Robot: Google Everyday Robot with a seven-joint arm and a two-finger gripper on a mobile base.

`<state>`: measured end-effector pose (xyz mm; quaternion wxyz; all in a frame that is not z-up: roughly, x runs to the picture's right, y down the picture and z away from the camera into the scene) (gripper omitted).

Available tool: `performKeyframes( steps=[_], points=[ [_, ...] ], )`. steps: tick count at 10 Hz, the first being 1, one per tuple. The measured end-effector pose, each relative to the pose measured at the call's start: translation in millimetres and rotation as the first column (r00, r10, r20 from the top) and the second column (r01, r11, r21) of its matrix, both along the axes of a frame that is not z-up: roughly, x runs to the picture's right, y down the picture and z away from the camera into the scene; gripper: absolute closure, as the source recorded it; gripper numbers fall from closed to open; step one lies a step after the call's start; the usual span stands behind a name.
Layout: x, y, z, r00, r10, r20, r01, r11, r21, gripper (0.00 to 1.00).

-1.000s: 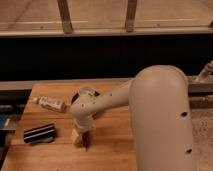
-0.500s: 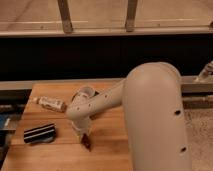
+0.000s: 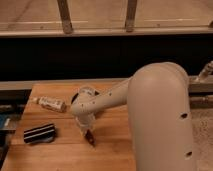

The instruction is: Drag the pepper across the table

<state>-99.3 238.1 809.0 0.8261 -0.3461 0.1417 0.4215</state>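
Note:
The pepper point(image 3: 91, 141) is a small dark-red sliver lying on the light-brown wooden table point(image 3: 60, 155), near the front middle. My gripper point(image 3: 88, 133) points down right over the pepper, at its upper end, and seems to touch it. The white arm reaches in from the large white body on the right and hides part of the table behind it.
A black-and-white striped block point(image 3: 40, 133) lies to the left of the gripper. A small clear bottle with a label point(image 3: 51, 103) lies on its side at the back left. A round light object point(image 3: 86, 93) sits behind the arm. A dark ledge and railing run behind the table.
The gripper has shifted a little to the right along the table, and the pepper has moved with it. The block and bottle have not moved.

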Motion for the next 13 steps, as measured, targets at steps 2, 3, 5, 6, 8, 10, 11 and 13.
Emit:
performKeyframes(
  steps=[2,3,5,6,8,10,11,13],
  points=[
    [24,-16,19.7,0.999,0.032,-0.024,-0.032,0.9995,-0.007,1.00],
    [32,-21,25.7,0.998,0.047,-0.036,-0.048,0.9988,-0.014,1.00],
    [61,-28,37.7,0.994,0.082,-0.071,-0.083,0.9964,-0.017,1.00],
    [58,-28,36.0,0.995,0.071,-0.069,-0.073,0.9972,-0.019,1.00],
    [59,-29,35.7,0.994,0.083,-0.070,-0.085,0.9962,-0.019,1.00],
    [61,-30,35.5,0.993,0.094,-0.071,-0.095,0.9953,-0.018,1.00],
    [75,-35,36.7,0.988,0.126,-0.087,-0.127,0.9918,-0.012,1.00],
    [103,-41,36.1,0.980,0.179,-0.090,-0.181,0.9832,-0.021,1.00]
  ],
)
